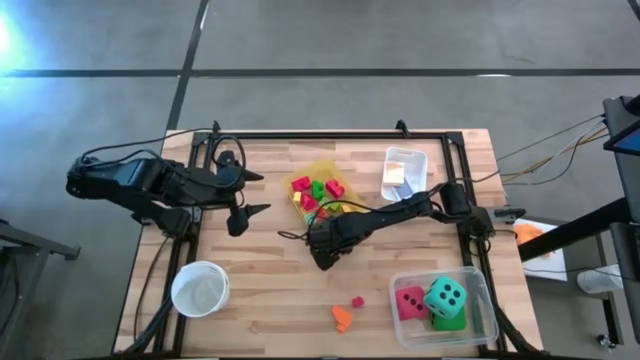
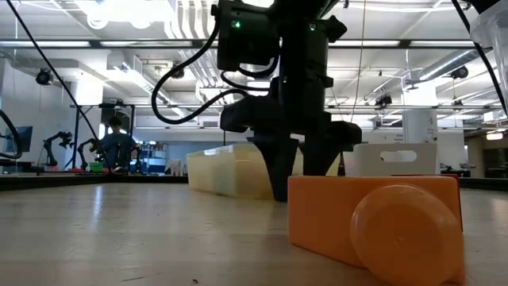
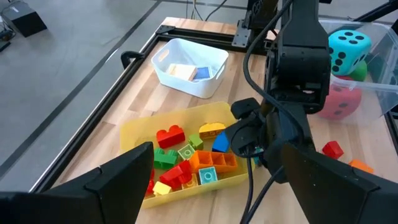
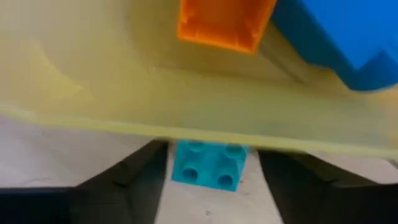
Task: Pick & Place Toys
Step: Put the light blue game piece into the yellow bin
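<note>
I find no readable text, label, brand or numeral in any view. The only marks I can make out are black pips on the dice: the teal die (image 1: 444, 295) shows four on its upper face, and in the left wrist view its faces show several pips; the pink die (image 1: 410, 302) shows two or three on top. Their exact counts elsewhere are too small to tell.
</note>
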Robot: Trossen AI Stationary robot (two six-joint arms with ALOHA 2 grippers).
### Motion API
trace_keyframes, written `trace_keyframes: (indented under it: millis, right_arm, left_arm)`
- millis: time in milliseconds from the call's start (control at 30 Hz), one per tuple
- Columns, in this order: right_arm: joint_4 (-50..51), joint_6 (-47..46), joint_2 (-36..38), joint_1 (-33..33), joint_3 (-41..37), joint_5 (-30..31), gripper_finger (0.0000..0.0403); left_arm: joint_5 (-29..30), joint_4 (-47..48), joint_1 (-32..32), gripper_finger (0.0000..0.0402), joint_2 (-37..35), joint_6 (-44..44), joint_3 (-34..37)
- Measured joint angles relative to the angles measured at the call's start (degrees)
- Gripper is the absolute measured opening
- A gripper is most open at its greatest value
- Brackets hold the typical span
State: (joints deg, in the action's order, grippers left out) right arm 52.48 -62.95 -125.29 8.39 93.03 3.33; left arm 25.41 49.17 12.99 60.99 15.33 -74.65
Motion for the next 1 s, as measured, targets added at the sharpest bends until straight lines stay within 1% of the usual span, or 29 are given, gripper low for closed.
trace_keyframes:
  millis: [167, 233, 467, 767, 1000]
  right_arm:
    - [-2.16, 0.38, 0.3, -0.25, -1.68, -0.24, 0.0155]
    - [-2.25, 0.47, 0.3, -0.23, -1.79, -0.19, 0.0131]
    - [-2.2, 1.34, 0.2, -0.15, -1.66, -0.21, 0.0131]
    - [-1.16, 3.72, 0.04, 1.65, -0.09, 0.03, 0.0131]
    - [-0.2, 5.46, 0.04, 3.52, 2.68, -2.01, 0.0131]
  left_arm:
    - [-0.08, 0.01, 0.0, 0.0351, 0.0, 0.11, 0.0]
    - [-0.09, 0.04, 0.0, 0.0351, 0.0, 0.1, 0.0]
    - [-0.07, 0.04, 0.0, 0.0351, 0.0, 0.09, 0.0]
    - [-0.02, 0.04, 0.0, 0.0351, 0.0, 0.06, 0.0]
    - [0.07, 0.04, 0.0, 0.0351, 0.0, -0.02, 0.0]
